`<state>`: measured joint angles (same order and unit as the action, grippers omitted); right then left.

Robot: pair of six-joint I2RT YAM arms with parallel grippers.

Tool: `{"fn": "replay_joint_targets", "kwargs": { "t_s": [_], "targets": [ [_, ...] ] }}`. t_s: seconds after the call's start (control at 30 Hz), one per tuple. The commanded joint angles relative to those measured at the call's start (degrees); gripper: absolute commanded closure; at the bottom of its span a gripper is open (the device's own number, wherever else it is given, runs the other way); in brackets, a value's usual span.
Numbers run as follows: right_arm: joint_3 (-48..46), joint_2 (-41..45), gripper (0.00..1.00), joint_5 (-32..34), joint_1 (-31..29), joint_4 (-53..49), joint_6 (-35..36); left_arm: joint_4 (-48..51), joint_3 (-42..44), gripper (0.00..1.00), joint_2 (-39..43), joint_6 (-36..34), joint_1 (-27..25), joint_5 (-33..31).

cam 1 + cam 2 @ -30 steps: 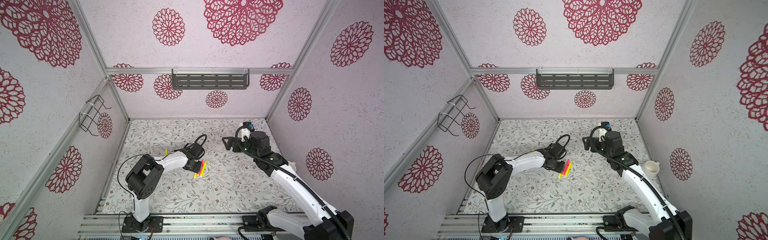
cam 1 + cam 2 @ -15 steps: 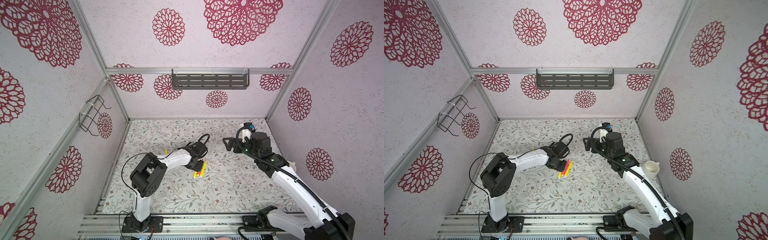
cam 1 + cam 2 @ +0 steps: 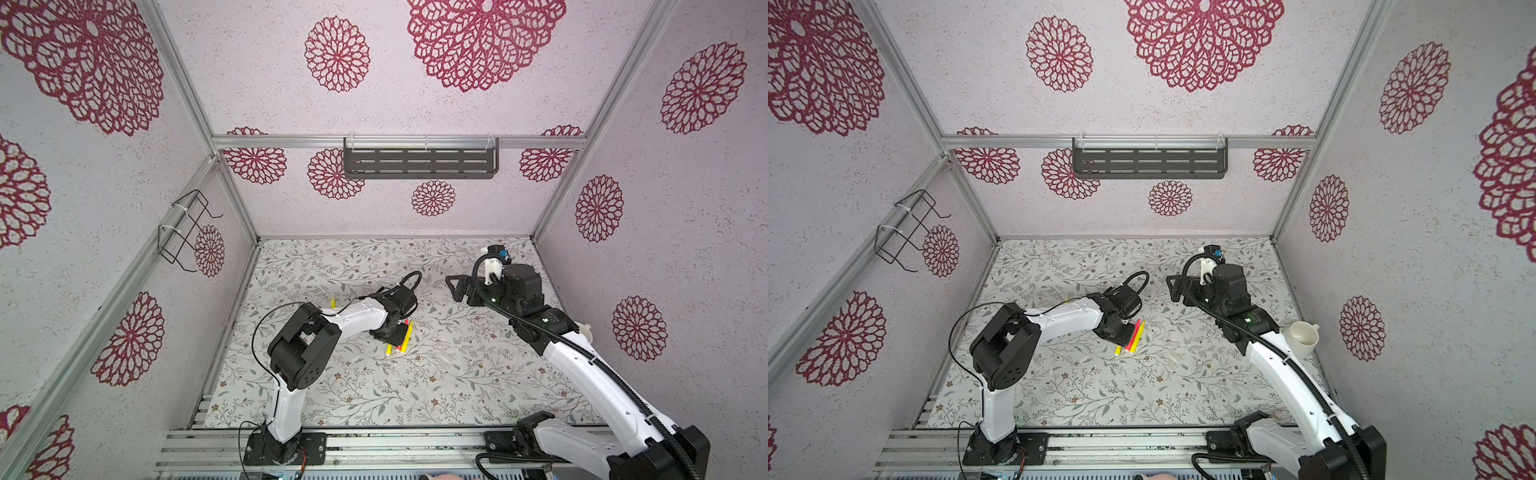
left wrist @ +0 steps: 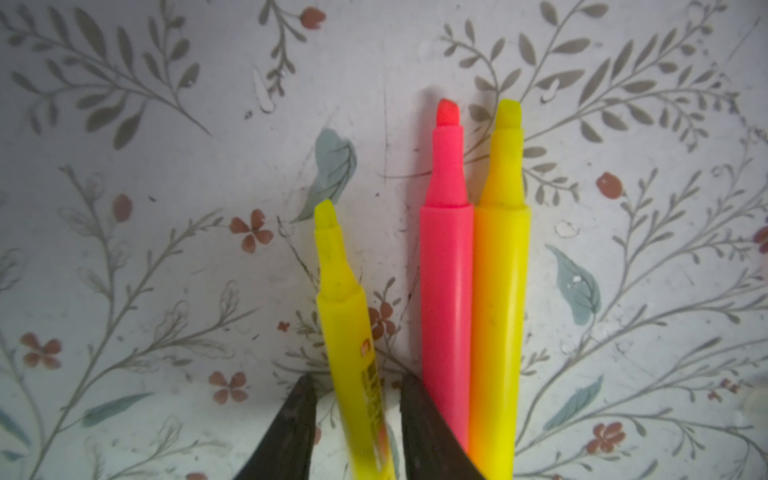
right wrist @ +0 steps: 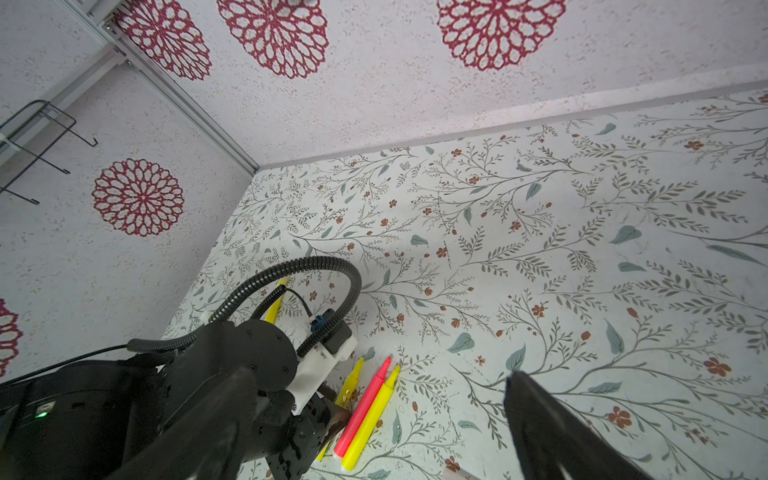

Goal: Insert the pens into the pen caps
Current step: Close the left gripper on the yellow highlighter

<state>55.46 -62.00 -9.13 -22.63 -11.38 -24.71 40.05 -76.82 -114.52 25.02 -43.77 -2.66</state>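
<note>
In both top views: judged to be the pick-up of a first pen, with no capping done yet. Left gripper (image 3: 392, 332) down on the floral mat (image 3: 332, 395), right against three pens (image 3: 400, 343) lying side by side mid-mat. A lone yellow pen (image 3: 333, 302) well apart, just beyond the left forearm. Right gripper (image 3: 455, 289) raised toward the back, spread wide, empty. A clear pen cap (image 3: 1175, 356) near the cluster, faint against the print; any others hard to make out. White cup (image 3: 1304, 334) at the right edge.

Left wrist view: black fingers (image 4: 291, 428) narrowly parted, straddling the yellow pen (image 4: 345, 316), a sliver of mat showing on each side, so no firm hold visible yet. Alongside, touching each other, a pink pen (image 4: 446, 270) and an orange-yellow pen (image 4: 500, 270). Smooth, glossy plastic barrels, stepped necks, chisel felt tips. Next, probably: pinch the barrel without nudging the pink neighbour just beside one finger, then lift.

Right wrist view: wide, empty spread again, the three pens lying below. Calls for fetching a cap, small, slick and see-through, likely to skid.
</note>
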Motion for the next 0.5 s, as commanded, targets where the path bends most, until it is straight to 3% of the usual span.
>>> {"fn": "replay_joint_targets", "kwargs": {
  "t_s": [0.0, 0.3, 0.47],
  "targets": [
    [0.61, 1.09, 0.04, -0.02, 0.4, 1.53, -0.78, 3.12, -0.33, 0.73, -2.64, -0.79, -0.52, 1.49],
    [0.55, 0.99, 0.04, -0.02, 0.73, 1.8, -0.78, 6.03, -2.81, 0.99, -4.18, -2.43, -0.85, 0.67],
    [-0.24, 1.66, 0.04, -0.66, 0.84, 1.48, -0.22, 4.72, -1.6, 1.0, -0.23, -3.44, 0.22, -0.09]
  ]
}}
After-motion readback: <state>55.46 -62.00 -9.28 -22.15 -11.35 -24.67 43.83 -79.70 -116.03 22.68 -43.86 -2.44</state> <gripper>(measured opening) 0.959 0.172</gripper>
